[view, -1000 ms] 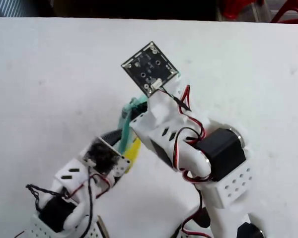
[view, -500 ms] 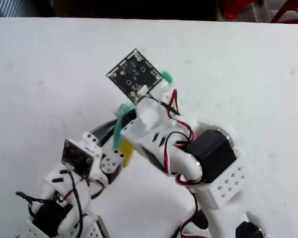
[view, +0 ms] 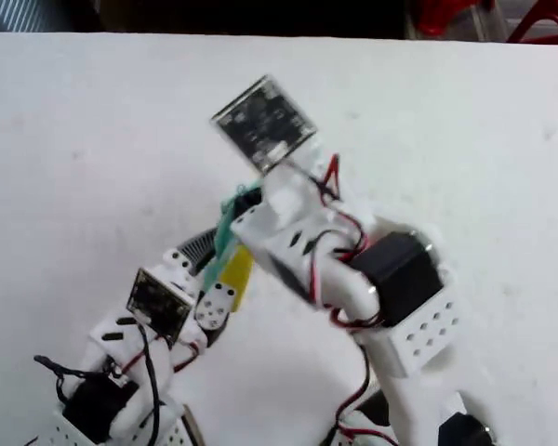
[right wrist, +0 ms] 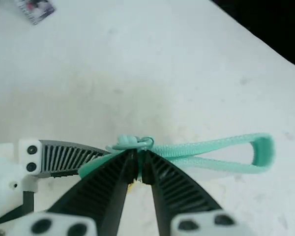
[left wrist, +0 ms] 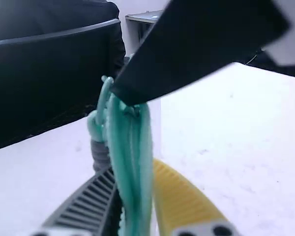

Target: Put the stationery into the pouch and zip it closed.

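The pouch (right wrist: 206, 150), a thin mint-green one, is lifted off the white table (view: 93, 139) just to the 9 o'clock side of its middle, seen edge-on between the two arms. Its far end gapes in a loop, so I judge the zip is not yet run shut.

The left gripper (left wrist: 129, 172), coming up from 7 o'clock, has its grey and yellow fingers pressed on the pouch's body, probably to anchor it so the fabric resists a pull.

The right gripper (right wrist: 139, 153), reaching in from 5 o'clock, has its black fingers pinched on the zip pull (right wrist: 130, 143) at the near end, right beside the left arm's grip. That fits a draw along the teeth.

A small colourful packet (right wrist: 35, 10) lies on the table well apart; I can't tell what it is.
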